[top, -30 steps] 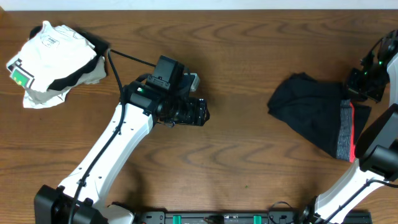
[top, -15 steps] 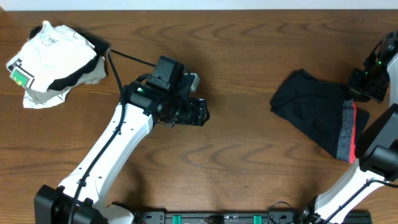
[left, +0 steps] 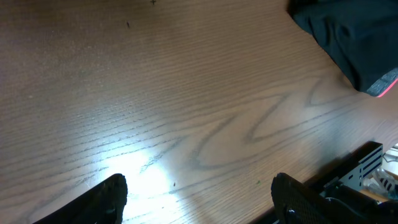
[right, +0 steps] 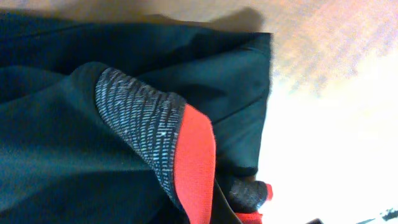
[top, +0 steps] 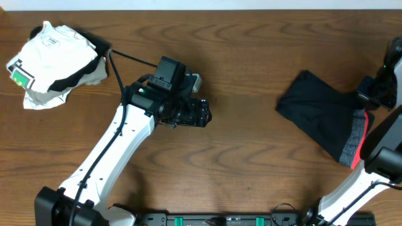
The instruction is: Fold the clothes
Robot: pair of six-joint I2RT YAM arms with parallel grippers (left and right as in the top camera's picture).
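The clothes (top: 320,116) are black shorts with a grey waistband (top: 357,135) edged in red-orange, lying crumpled at the right of the table. My right gripper (top: 375,94) is at the waistband's far end and holds it bunched and lifted. In the right wrist view the black fabric (right: 74,168) and the waistband (right: 149,124) fill much of the frame and hide the fingers. My left gripper (top: 204,113) hangs open and empty over bare wood at mid table, well left of the shorts. Its view (left: 199,205) shows a corner of the shorts (left: 354,31) at top right.
A white garment with a green tag (top: 53,59) sits piled at the far left corner, with a beige cloth (top: 99,74) beside it. The right arm's base stands at the table's right front edge (top: 383,163). A black rail runs along the front edge (top: 220,220).
My right gripper has moved right toward the table's edge, dragging the shorts with it. The waistband has bunched and narrowed. The left arm has not moved.
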